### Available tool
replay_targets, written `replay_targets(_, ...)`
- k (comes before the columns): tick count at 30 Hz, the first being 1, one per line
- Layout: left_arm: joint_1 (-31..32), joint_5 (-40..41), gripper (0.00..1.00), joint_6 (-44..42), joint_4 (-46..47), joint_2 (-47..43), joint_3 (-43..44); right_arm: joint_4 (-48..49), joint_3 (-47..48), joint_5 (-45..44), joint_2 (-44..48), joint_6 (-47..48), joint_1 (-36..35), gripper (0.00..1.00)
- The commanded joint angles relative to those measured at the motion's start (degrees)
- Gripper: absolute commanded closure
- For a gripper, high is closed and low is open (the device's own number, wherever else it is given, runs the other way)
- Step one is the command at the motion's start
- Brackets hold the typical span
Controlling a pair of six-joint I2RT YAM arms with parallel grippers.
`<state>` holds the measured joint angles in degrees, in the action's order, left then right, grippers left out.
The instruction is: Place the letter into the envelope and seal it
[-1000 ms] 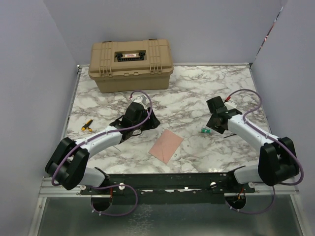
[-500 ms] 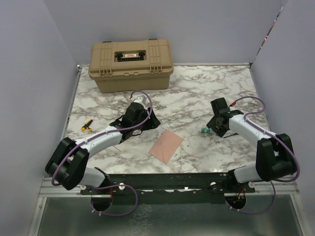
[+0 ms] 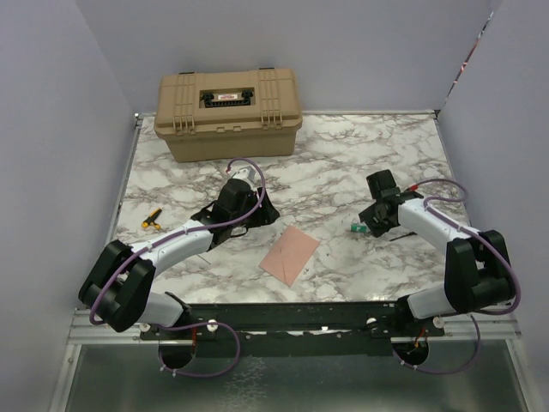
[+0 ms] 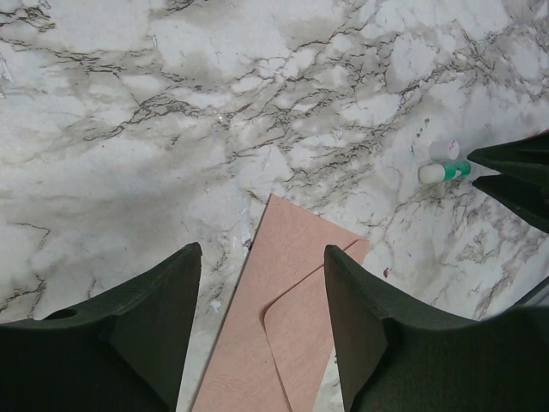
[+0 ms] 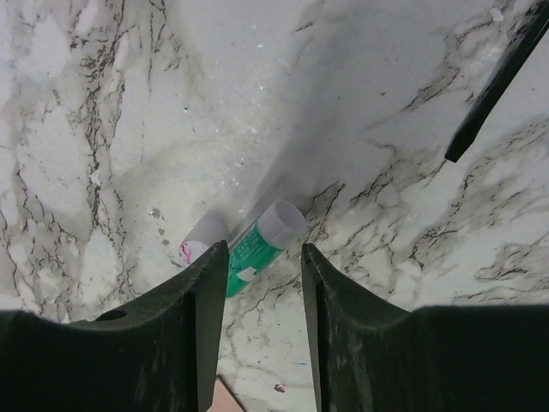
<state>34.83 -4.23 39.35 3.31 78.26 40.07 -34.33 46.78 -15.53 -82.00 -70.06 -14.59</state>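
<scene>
We hold our left gripper (image 4: pixel 262 249) spread wide and empty. The envelope (image 4: pixel 274 343) lies flat just below its fingers, probably so we can steady it. We see no separate letter. Our right gripper (image 5: pixel 263 253), open and empty, is poised over the glue stick (image 5: pixel 256 245), presumably for sealing. The screwdriver (image 3: pixel 151 219) and toolbox (image 3: pixel 228 114) lie well apart from both and block nothing.

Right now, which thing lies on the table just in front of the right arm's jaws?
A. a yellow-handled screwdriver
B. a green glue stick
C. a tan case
B: the right wrist view shows a green glue stick lying on the marble table between the tips of the right gripper, whose jaws are open and not gripping it.
</scene>
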Motion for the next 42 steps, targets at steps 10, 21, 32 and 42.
replay_targets(10, -0.4, 0.6, 0.39, -0.4, 0.0, -1.5, 0.3, -0.4, 0.3, 0.1, -6.2, -5.7, 0.2, 0.71)
replay_targets(21, -0.4, -4.7, 0.22, -1.2, 1.8, -2.5, 1.4, 1.0, -0.1, -0.3, -1.1, 1.8, -0.2, 0.99)
replay_targets(32, 0.0, -20.6, 0.12, 0.3, 12.3, -3.7, 3.4, 24.5, -6.8, 27.4, 18.3, 21.5, -4.2, 1.0)
replay_targets(42, 3.7, -26.5, 0.15, 7.8, 21.8, -0.9, 7.1, 49.9, -7.4, 50.8, 21.6, 22.0, -7.0, 1.0)
